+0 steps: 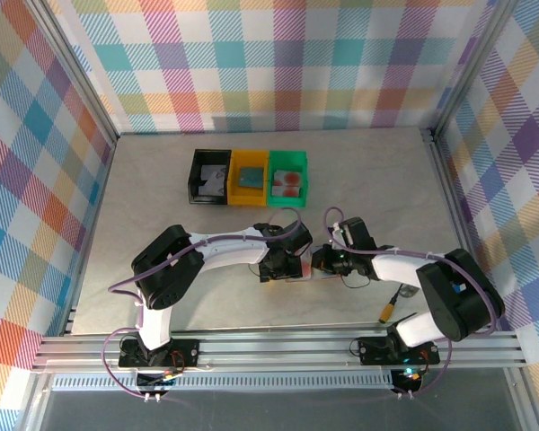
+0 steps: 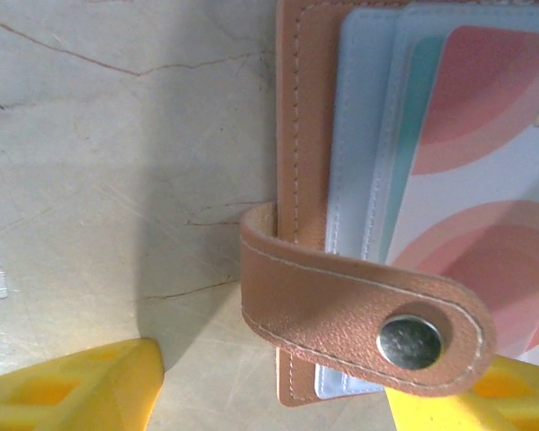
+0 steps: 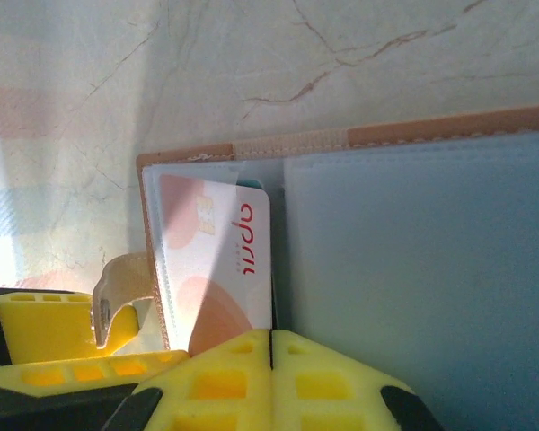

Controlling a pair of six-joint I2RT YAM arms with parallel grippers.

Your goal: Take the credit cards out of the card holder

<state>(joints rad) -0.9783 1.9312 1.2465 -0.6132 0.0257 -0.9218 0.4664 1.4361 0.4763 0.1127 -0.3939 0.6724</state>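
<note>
The reddish-brown card holder (image 1: 294,270) lies open on the table between both grippers. Its grey-blue pockets (image 3: 413,296) face up, and its snap strap (image 2: 359,310) curls over the edge. A pale credit card with red-orange spots (image 3: 217,260) (image 2: 485,180) sticks out of a pocket, with a teal card (image 2: 411,117) beneath it. My right gripper (image 3: 271,346) (image 1: 322,261) is shut, and the pale card's edge runs into the seam between its fingers. My left gripper (image 2: 278,388) (image 1: 278,263) stands open astride the holder's corner, one finger (image 2: 72,395) apart on the table, the other under the strap.
Black (image 1: 209,177), yellow (image 1: 248,176) and green (image 1: 289,177) bins stand in a row behind the arms, each with cards inside. Checked walls and metal frame posts close in the table on three sides. Bare tabletop lies left and right of the bins.
</note>
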